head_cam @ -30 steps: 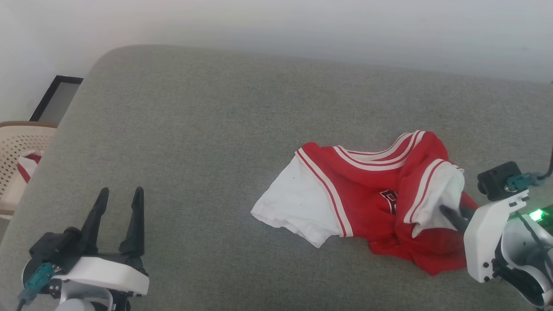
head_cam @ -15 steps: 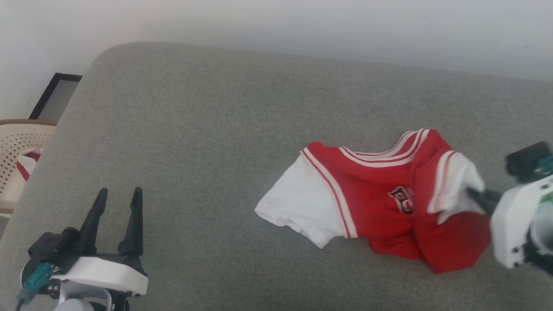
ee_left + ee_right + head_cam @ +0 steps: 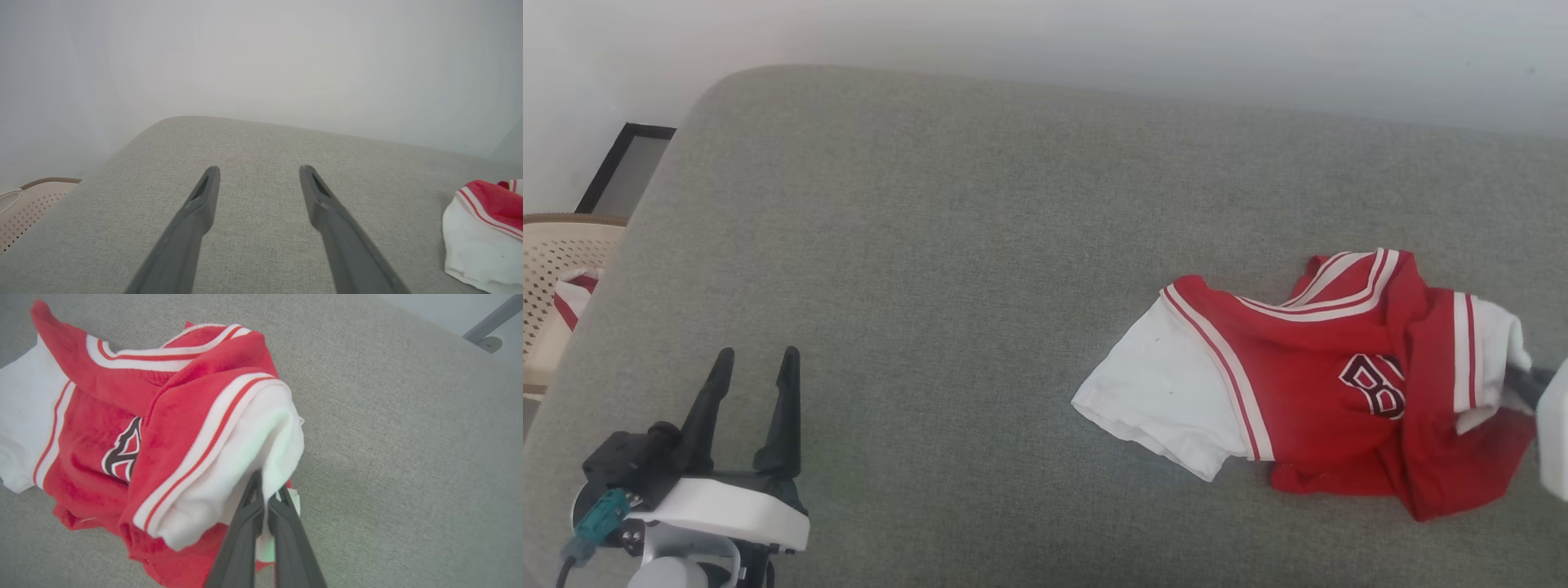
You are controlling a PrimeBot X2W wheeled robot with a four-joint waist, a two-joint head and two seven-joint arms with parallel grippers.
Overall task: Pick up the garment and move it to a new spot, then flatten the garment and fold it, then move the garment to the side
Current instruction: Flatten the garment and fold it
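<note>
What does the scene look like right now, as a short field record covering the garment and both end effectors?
garment: crumpled on the grey cushion, one white sleeve spread flat, chest lettering showing
right end effector: shut on the garment's other white sleeve
left end effector: open, over bare cushion, apart from the garment
task stage: grip made; garment not flattened or folded
</note>
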